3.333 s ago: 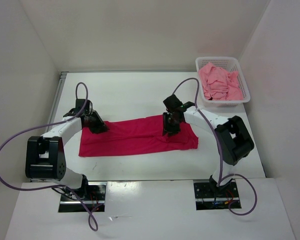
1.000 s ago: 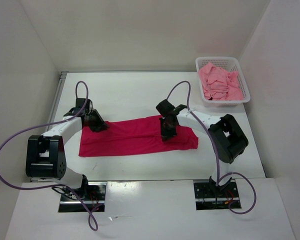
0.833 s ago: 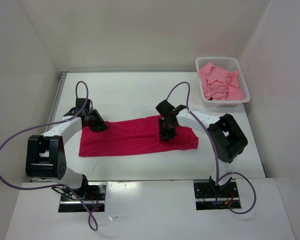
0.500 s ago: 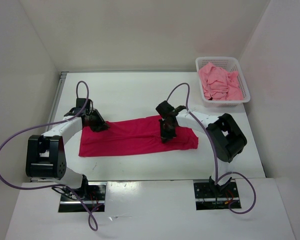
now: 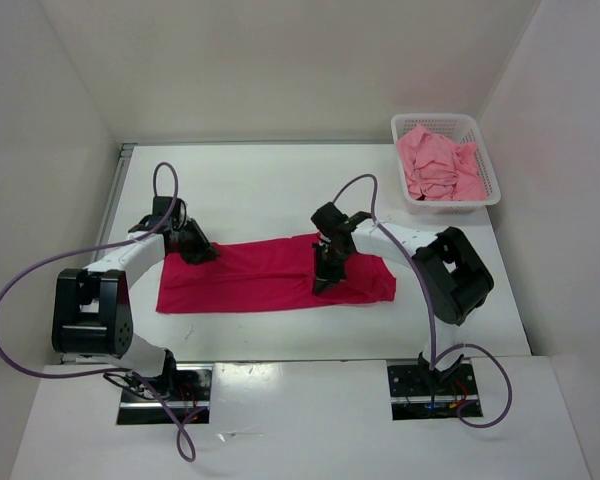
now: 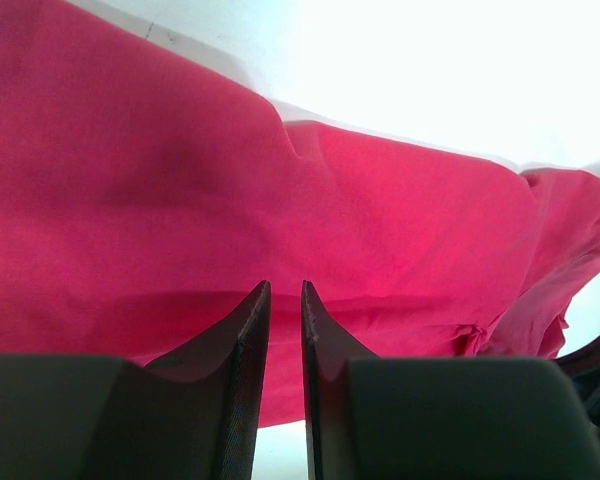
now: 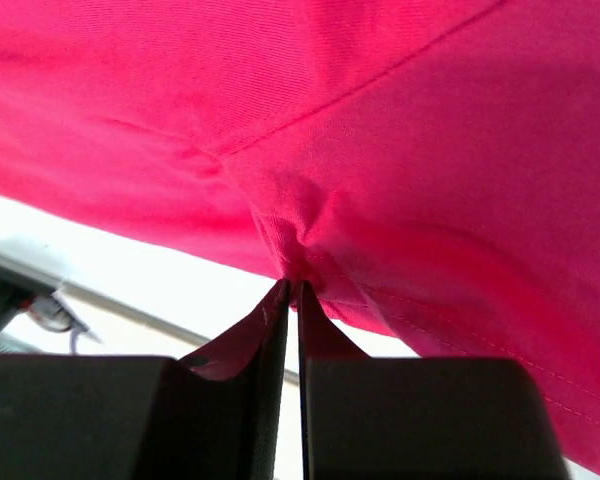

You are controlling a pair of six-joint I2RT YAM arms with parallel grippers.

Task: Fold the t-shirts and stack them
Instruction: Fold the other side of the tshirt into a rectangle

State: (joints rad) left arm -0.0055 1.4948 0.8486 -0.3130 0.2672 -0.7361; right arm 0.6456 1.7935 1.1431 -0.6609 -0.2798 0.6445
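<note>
I saw the crimson-magenta t-shirt [image 5: 260,275] lying as a long folded band across the middle of the white table [image 5: 280,190], running from left to right. The left gripper [image 5: 195,252] sat on the far left corner of that band. In its wrist view the two fingers [image 6: 242,330] stood almost together with only a thin slit between them, and the red cloth lay beyond the tips, with white table past its edge. I could not tell whether any cloth was caught in that slit.

The right gripper [image 5: 323,283] was down on the shirt, right of its middle and toward the near edge. Its wrist view showed the jaws pressed together on a pinch of the crimson cloth, which puckered into small creases just at the tips, with a stitched seam running across the fabric above.

The light pink t-shirt [image 5: 435,165] lay crumpled in the white mesh basket [image 5: 450,205] at the far right corner of the table, well apart from both arms.
</note>
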